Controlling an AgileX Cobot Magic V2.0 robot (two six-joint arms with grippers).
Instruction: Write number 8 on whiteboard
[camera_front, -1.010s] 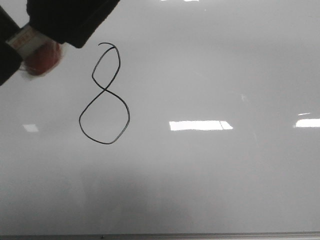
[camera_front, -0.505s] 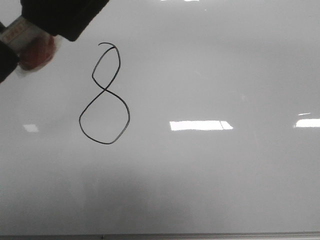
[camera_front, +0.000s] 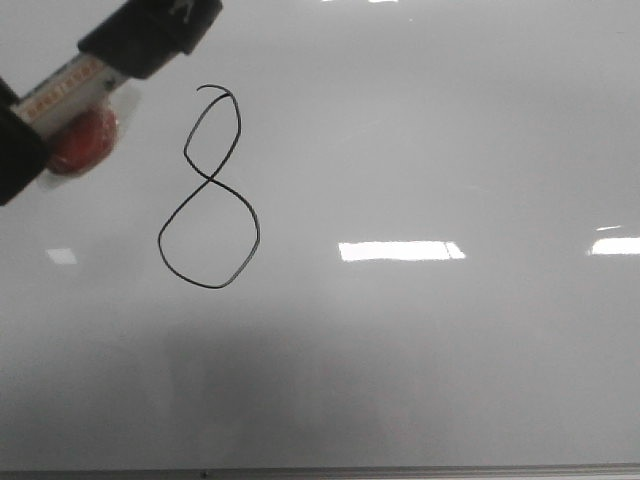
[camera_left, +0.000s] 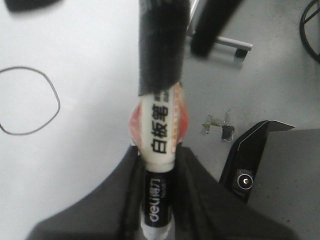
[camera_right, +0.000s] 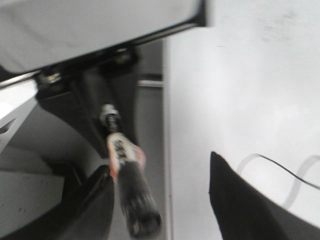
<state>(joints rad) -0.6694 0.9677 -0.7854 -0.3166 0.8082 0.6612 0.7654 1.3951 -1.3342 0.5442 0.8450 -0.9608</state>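
We see the 8 (camera_front: 208, 188) standing upright on the shiny pale whiteboard (camera_front: 420, 350), a thin black line, small loop above big round loop, our left gripper (camera_left: 156, 200) squeezing a black-capped white marker (camera_left: 159, 135) beside it, right gripper (camera_right: 160, 220) spread wide.

"白板笔" and "deli" on the marker (camera_left: 159, 165); handwritten number 8 (camera_front: 208, 190) on the whiteboard (camera_front: 420, 350).

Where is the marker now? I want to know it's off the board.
In the front view, the marker is upper left, gripped by the left gripper, left of the number 8.
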